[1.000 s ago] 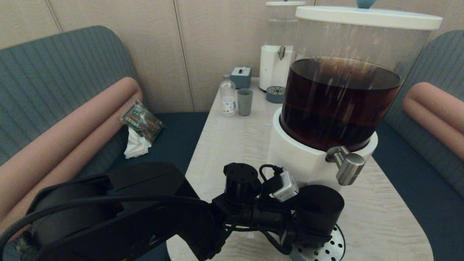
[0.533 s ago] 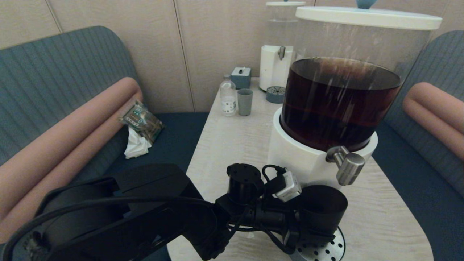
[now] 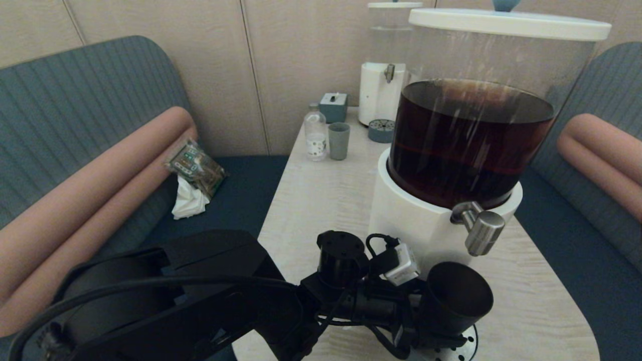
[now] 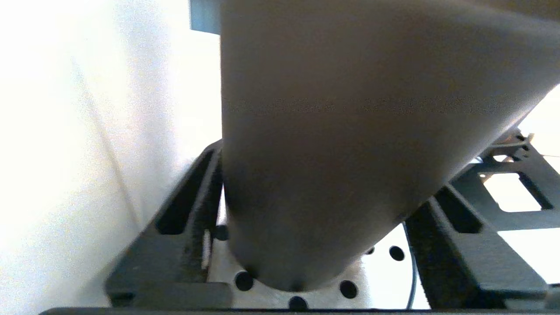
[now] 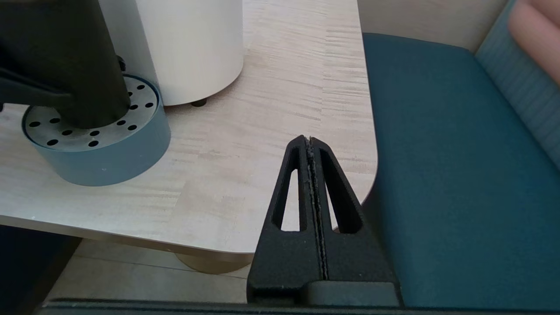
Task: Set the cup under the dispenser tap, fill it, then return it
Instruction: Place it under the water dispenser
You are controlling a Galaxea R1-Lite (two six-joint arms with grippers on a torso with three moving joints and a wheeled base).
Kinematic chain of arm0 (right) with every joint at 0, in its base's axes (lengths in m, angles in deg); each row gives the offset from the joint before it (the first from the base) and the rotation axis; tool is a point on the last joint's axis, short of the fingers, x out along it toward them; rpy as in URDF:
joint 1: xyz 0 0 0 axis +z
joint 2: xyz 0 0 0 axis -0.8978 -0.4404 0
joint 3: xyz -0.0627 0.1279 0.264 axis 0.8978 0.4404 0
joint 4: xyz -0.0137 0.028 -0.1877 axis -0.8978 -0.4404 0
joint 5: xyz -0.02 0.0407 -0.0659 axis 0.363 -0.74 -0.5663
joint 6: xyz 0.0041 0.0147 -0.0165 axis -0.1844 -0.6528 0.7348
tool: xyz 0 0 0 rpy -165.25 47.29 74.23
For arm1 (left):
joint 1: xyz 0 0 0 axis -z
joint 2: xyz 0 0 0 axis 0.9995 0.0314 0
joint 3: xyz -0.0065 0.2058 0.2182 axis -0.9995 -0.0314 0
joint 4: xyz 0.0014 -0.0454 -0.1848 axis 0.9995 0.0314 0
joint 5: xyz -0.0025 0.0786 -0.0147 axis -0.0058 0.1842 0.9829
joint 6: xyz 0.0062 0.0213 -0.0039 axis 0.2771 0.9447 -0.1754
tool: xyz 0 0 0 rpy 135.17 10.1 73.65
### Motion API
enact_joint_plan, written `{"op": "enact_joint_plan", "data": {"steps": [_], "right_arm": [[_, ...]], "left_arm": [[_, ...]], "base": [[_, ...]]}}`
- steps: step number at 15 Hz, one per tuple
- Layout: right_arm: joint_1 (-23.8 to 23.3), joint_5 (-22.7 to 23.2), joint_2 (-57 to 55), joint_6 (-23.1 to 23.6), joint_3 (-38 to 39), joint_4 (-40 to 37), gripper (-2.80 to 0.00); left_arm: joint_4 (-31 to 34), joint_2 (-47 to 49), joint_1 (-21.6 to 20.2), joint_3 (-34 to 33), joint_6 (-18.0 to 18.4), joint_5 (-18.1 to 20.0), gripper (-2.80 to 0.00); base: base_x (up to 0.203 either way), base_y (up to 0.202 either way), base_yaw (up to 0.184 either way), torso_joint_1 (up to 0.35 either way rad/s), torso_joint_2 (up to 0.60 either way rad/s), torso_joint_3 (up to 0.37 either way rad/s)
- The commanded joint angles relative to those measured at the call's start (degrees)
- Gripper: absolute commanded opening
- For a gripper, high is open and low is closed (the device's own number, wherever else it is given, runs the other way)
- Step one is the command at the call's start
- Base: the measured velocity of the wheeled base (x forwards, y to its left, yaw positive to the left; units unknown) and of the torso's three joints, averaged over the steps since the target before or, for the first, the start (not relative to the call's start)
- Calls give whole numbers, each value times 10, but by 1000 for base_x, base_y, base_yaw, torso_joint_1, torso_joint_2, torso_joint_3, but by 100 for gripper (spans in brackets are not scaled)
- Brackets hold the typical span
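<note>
The black cup point(image 3: 459, 301) stands upright, its base on the perforated drip tray point(image 3: 464, 346) just below and a little in front of the steel dispenser tap point(image 3: 480, 228). That tap sticks out of the white base of the big tank of dark brown liquid point(image 3: 471, 135). My left gripper point(image 3: 431, 326) is shut on the cup; in the left wrist view the cup point(image 4: 341, 153) fills the space between both fingers point(image 4: 188, 227). My right gripper point(image 5: 309, 140) hangs shut and empty off the table's near right corner, with the cup point(image 5: 65, 57) and tray point(image 5: 100, 144) beyond it.
At the table's far end stand a grey-green cup point(image 3: 338, 141), a small bottle point(image 3: 315, 136), a grey-blue box point(image 3: 333, 107) and a smaller clear-liquid dispenser point(image 3: 383, 75) with its own tray point(image 3: 381, 130). A packet and tissue point(image 3: 195, 170) lie on the left bench.
The left gripper has shifted slightly right and the cup has moved with it. The right gripper's earlier position is not shown.
</note>
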Motion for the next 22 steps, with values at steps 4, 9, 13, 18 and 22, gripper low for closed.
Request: {"op": "enact_joint_plan", "data": {"steps": [4, 9, 13, 18, 22], "right_arm": [[0, 0, 1, 0, 4, 0, -280], [0, 0, 1, 0, 4, 0, -280], [0, 0, 1, 0, 4, 0, -280], [0, 0, 1, 0, 4, 0, -280], [0, 0, 1, 0, 4, 0, -280]], "left_arm": [[-8, -5, 0, 0, 0, 1, 0], [-7, -45, -1, -38, 0, 1, 0], [-12, -92, -1, -112, 2, 1, 0], [-15, -155, -3, -201, 1, -24, 0], [-15, -189, -4, -251, 1, -37, 0]], "base": [[0, 0, 0, 0, 0, 0], [0, 0, 0, 0, 0, 0], [0, 0, 0, 0, 0, 0], [0, 0, 0, 0, 0, 0], [0, 0, 0, 0, 0, 0]]}}
